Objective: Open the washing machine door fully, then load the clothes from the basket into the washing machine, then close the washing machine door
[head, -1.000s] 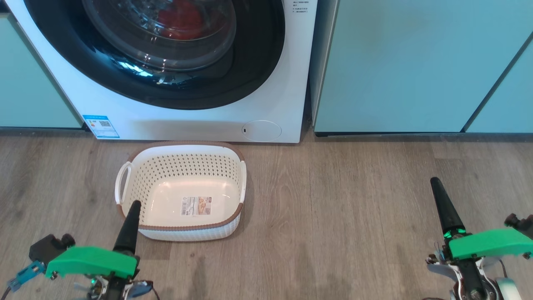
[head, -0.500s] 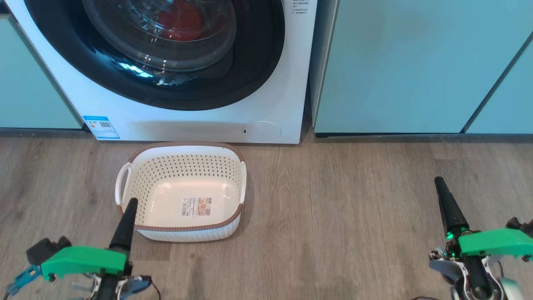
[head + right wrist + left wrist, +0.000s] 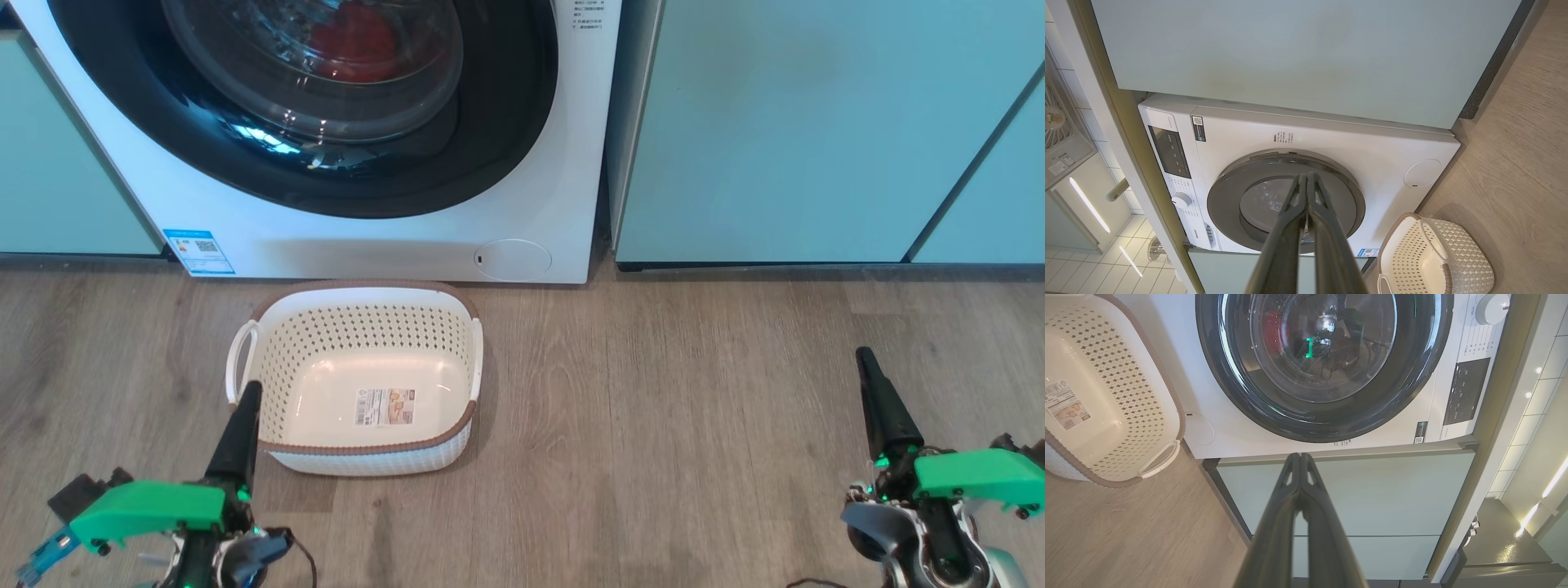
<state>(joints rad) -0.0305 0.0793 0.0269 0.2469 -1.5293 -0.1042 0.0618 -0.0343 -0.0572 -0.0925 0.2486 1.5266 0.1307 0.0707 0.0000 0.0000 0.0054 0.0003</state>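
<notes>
Standing between pale teal cabinets (image 3: 816, 122), the washing machine (image 3: 367, 245) has its door (image 3: 490, 147) shut, red clothes (image 3: 355, 41) showing through it. The basket (image 3: 375, 461) (label (image 3: 384, 406) on its base in plain sight) sits on the floor (image 3: 653, 408) just before it. The left gripper (image 3: 249, 390) and right gripper (image 3: 864, 358) hover low, fingers pressed together, holding nothing.

head downward, both wrists toward washing machine (image 3: 367, 245)

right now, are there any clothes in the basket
No, the basket shows a bare base in the head view, with just a label stuck on it.
</notes>
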